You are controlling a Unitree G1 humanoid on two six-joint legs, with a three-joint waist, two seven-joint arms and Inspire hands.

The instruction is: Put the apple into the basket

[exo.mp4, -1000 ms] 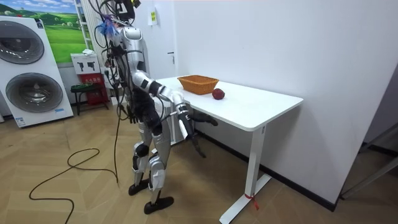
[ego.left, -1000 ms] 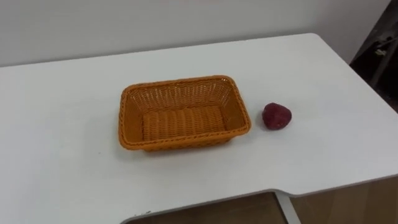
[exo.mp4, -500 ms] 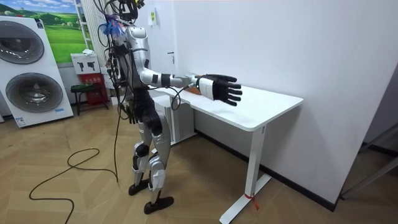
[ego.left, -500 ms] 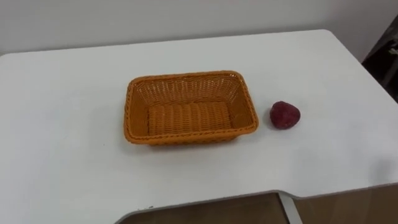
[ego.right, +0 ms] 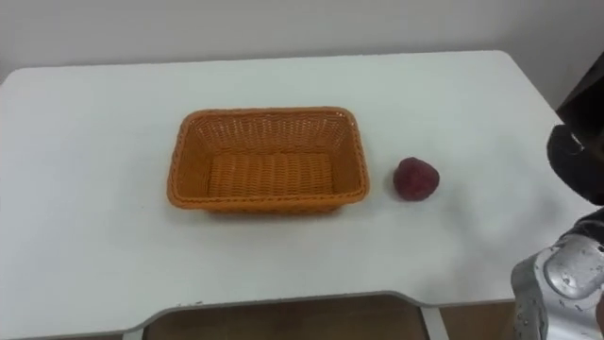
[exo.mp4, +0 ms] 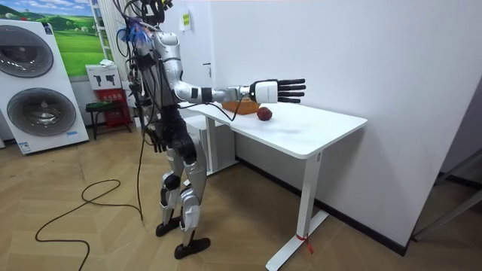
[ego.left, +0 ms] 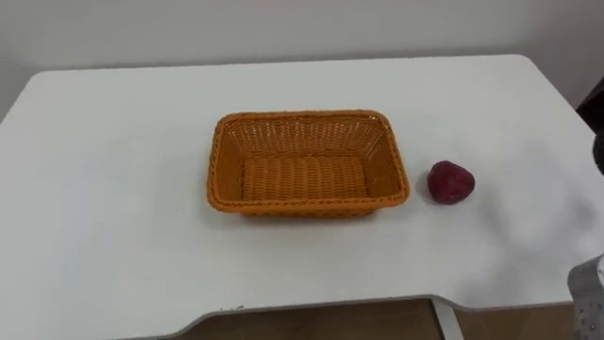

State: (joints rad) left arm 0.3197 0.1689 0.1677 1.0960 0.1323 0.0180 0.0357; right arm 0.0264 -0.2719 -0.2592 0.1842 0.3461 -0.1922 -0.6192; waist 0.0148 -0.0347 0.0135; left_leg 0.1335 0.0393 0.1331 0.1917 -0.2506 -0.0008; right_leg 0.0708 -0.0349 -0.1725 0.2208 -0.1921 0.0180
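Note:
A dark red apple [ego.left: 450, 182] lies on the white table [ego.left: 113, 189], a little to the right of an empty orange wicker basket [ego.left: 307, 117]. In the room view I stand at the table's edge with my right arm stretched out level over it. My right hand [exo.mp4: 279, 90] is open with its fingers straight and spread, above and slightly beyond the apple [exo.mp4: 264, 114], holding nothing. That right hand [ego.right: 574, 159] enters the right eye view at the right edge, to the right of the apple [ego.right: 416, 178].
The table stands against a white wall, and its front edge has a curved cut-out [ego.left: 321, 307]. Washing machines [exo.mp4: 34, 83] and a small stool [exo.mp4: 102, 109] stand behind me on the wooden floor.
My right arm has swung up from below the table's edge to level over the table, hand open. The eye view has shifted, so basket and apple sit further right in it.

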